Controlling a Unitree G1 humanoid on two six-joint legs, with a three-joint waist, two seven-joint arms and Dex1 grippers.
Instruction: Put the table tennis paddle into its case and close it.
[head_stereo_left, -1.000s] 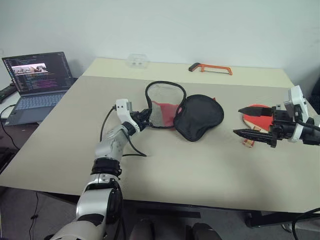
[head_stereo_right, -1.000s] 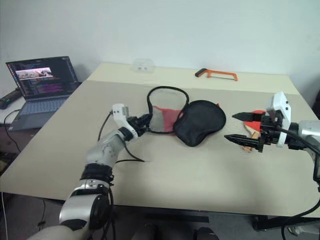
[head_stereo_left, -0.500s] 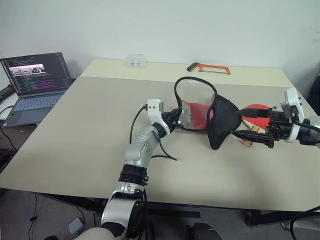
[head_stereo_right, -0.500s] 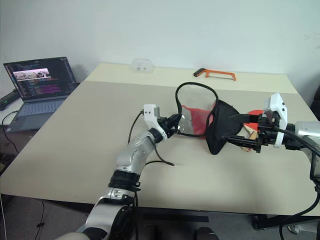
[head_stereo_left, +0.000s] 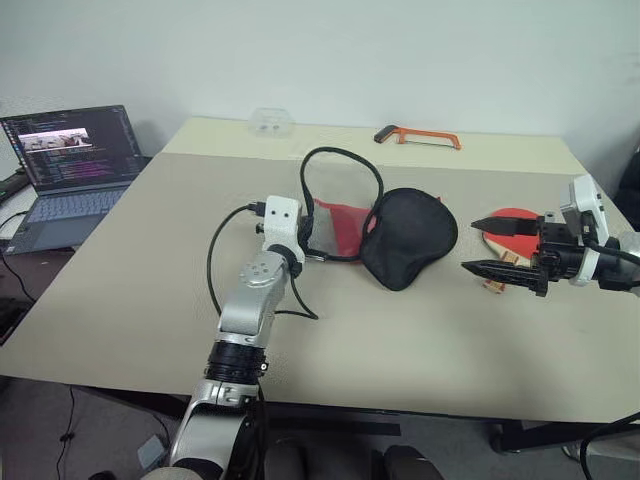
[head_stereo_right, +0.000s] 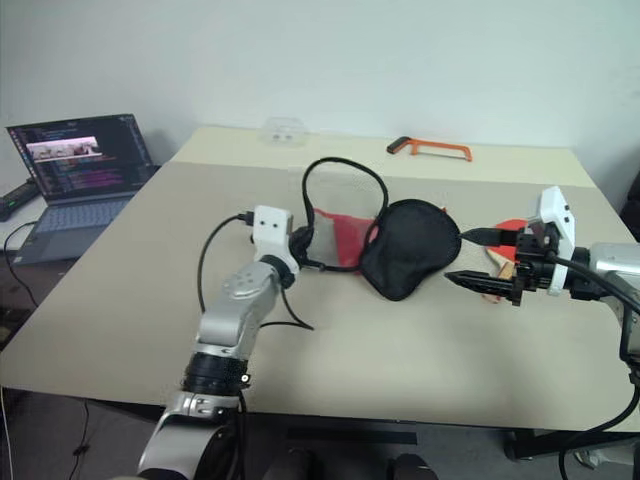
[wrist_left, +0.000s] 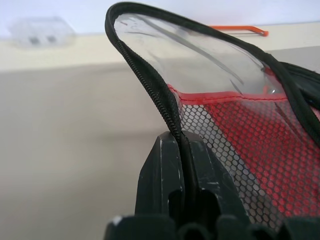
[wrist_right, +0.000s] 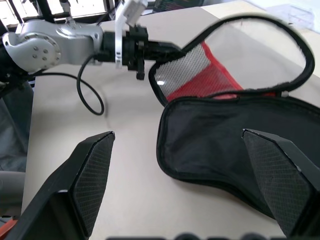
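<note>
From the head views, the case (head_stereo_left: 400, 235) is lying unzipped near the middle of the tabletop (head_stereo_left: 400, 340), its black half spread flat and its red mesh half (head_stereo_left: 335, 228) standing beside it, toward the robot's left, with the zipper edge looping upward. The left hand (head_stereo_left: 300, 243) is pinching that raised zipper edge, fingers pressed together on it. The table tennis paddle (head_stereo_left: 510, 228) is resting on the tabletop to the right of the case and apart from it, its red blade toward the far side and its wooden handle (head_stereo_left: 497, 280) pointing toward the near edge, so its long axis is running roughly front to back. The right hand (head_stereo_left: 490, 245) is hovering over the paddle with fingers spread wide, gripping nothing and pointing left at the case. An orange hacksaw (head_stereo_left: 418, 136) is lying at the far edge, and a laptop (head_stereo_left: 65, 165) is sitting off to the left.

In the left wrist view, the fingers (wrist_left: 167, 180) are clamping the black zipper, with red mesh beside them.

In the right wrist view, both spread fingers (wrist_right: 92, 170) are framing the open black half.
</note>
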